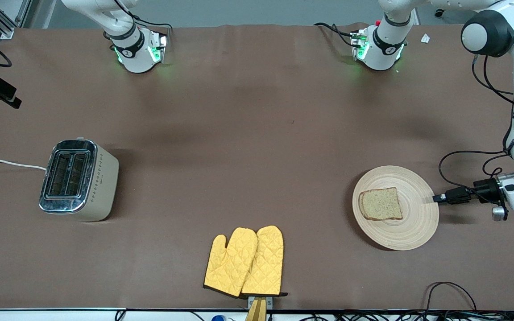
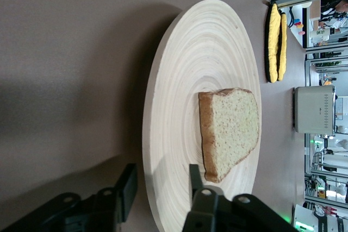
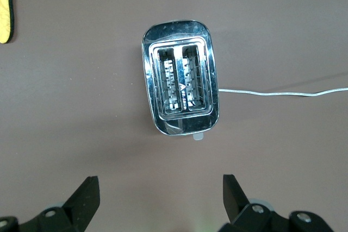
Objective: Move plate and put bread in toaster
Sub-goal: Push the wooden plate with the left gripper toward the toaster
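The pale wooden plate (image 1: 413,223) lies toward the left arm's end of the table, with the slice of bread (image 1: 381,203) flat on it. My left gripper (image 1: 436,198) is low at the plate's rim, open, with one finger over the plate and one outside it. In the left wrist view the rim of the plate (image 2: 196,52) runs between the fingers of my left gripper (image 2: 161,186), and the bread (image 2: 231,131) lies just past them. The toaster (image 1: 78,178) stands toward the right arm's end. My right gripper (image 3: 160,188) is open and empty, high over the table beside the toaster (image 3: 180,82), and at the left edge of the front view.
Two yellow oven mitts (image 1: 246,261) lie near the table's front edge, between toaster and plate. The toaster's white cord (image 1: 7,162) runs off the table's end. Black cables hang from the left arm beside the plate.
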Motion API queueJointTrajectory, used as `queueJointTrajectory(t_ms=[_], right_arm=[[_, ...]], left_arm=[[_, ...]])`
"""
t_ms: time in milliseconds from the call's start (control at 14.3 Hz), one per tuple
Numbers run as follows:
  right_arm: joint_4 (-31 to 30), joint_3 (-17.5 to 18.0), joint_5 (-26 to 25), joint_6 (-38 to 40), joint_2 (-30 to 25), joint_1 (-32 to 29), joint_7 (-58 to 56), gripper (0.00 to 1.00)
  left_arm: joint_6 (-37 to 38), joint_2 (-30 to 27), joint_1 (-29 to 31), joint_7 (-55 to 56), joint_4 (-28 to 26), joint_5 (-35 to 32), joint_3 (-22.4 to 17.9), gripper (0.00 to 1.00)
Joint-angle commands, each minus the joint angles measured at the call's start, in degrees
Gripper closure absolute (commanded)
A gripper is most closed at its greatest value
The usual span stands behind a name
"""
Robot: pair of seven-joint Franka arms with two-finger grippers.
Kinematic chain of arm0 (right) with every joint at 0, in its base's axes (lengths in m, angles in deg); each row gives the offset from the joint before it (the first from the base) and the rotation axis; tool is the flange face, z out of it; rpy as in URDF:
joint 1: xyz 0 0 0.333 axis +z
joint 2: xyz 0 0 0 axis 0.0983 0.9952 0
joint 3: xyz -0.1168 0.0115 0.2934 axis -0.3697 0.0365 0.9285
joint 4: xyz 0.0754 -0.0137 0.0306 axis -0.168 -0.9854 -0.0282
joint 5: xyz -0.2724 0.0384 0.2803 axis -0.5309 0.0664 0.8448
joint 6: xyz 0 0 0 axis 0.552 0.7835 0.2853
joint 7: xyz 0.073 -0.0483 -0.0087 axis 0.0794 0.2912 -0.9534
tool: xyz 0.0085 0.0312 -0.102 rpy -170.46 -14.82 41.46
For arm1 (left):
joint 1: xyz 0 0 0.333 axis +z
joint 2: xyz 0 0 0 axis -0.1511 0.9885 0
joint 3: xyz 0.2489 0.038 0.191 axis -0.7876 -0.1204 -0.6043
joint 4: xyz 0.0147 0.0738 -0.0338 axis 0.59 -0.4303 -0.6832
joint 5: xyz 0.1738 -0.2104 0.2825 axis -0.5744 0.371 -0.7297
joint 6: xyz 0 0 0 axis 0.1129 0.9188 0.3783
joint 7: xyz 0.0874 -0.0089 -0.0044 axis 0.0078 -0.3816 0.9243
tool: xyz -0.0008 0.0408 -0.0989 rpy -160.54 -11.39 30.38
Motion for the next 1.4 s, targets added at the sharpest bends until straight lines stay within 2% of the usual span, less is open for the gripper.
queueJointTrajectory(t_ms=[0, 140, 210, 419, 629, 909, 1188, 1328], right_arm=[[-0.3, 0.7, 0.7, 0.3, -0.5, -1.0, -0.6, 0.00], [-0.3, 0.7, 0.7, 0.3, -0.5, -0.9, -0.6, 0.00], [-0.3, 0.7, 0.7, 0.3, -0.5, -0.9, -0.6, 0.00], [-0.3, 0.7, 0.7, 0.3, -0.5, -0.9, -0.6, 0.00], [-0.3, 0.7, 0.7, 0.3, -0.5, -0.9, -0.6, 0.00], [-0.3, 0.7, 0.7, 0.4, -0.5, -1.0, -0.7, 0.00], [-0.3, 0.6, 0.7, 0.4, -0.5, -1.0, -0.8, 0.00], [-0.3, 0.6, 0.7, 0.4, -0.5, -1.0, -0.9, 0.00]], left_arm=[[-0.9, 2.1, 0.1, -0.5, 1.7, 1.4, 1.4, 0.79], [-0.9, 2.4, 0.1, -0.6, 1.7, 1.4, 1.7, 0.96], [-0.4, 2.4, 0.0, -0.5, 1.8, 1.2, 2.1, 1.00], [5.5, 1.0, -0.2, 0.7, 1.8, -2.3, 5.5, 1.00], [6.2, 0.2, -0.8, 5.8, 1.6, -3.5, 12.0, 1.00], [5.1, -1.2, -7.2, 9.6, 0.3, -4.1, 17.3, 1.00], [-5.8, -6.6, -14.1, 11.3, -9.6, -3.9, 19.9, 1.00], [-12.5, -6.7, -14.8, 11.4, -13.2, -3.6, 23.8, 1.00]])
